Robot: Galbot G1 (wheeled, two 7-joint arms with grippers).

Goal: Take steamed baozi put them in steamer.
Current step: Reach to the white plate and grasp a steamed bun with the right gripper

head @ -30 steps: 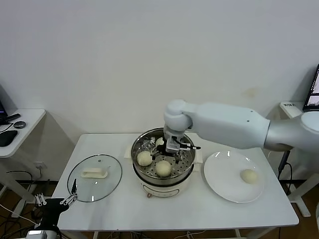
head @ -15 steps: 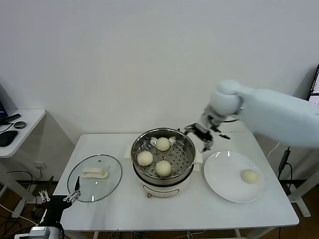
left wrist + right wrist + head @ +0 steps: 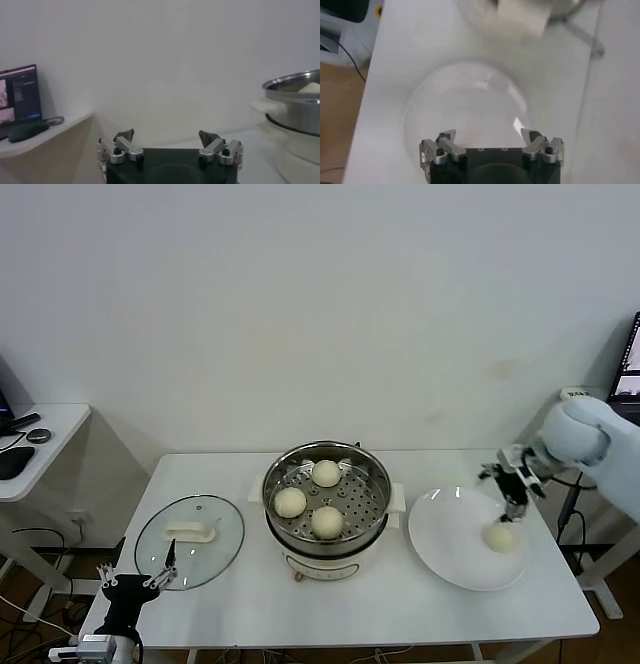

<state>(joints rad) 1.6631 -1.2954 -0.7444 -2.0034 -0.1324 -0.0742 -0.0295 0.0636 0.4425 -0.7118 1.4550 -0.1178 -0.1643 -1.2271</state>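
Right gripper (image 3: pixel 512 487) hung above last baozi (image 3: pixel 499 537) on plate (image 3: pixel 445 544), fingers spread; should centre, descend, pinch gently. Left gripper (image 3: pixel 135 582) idle above worktop edge, fingers spread.

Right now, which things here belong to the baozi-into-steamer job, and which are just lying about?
Part of the job:
- steamer, three baozi on its tray
- last baozi on the white plate
- right claw, open above that plate

Lying about:
- glass lid on the table
- left claw, open, parked at the table's near-left edge
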